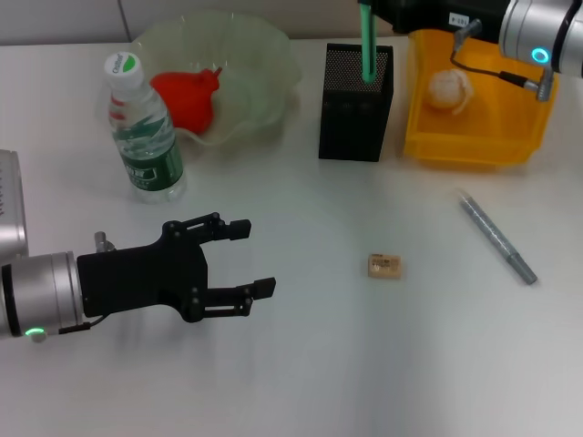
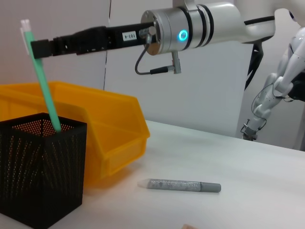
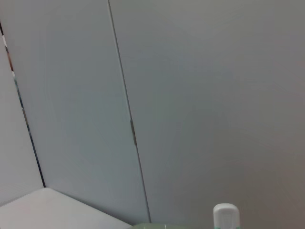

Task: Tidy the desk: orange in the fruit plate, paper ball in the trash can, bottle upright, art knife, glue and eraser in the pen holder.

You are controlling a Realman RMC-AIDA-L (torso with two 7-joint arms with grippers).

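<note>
My right gripper is shut on a green art knife and holds it upright over the black mesh pen holder, with the knife's lower end inside. The left wrist view shows the same: gripper, knife, holder. My left gripper is open and empty, low over the table at the front left. A grey glue stick and a tan eraser lie on the table. The bottle stands upright. A red fruit sits in the green plate. A paper ball lies in the yellow bin.
The yellow bin stands right beside the pen holder at the back right. The glue stick also shows in the left wrist view, lying in front of the bin. The right wrist view shows mostly a wall.
</note>
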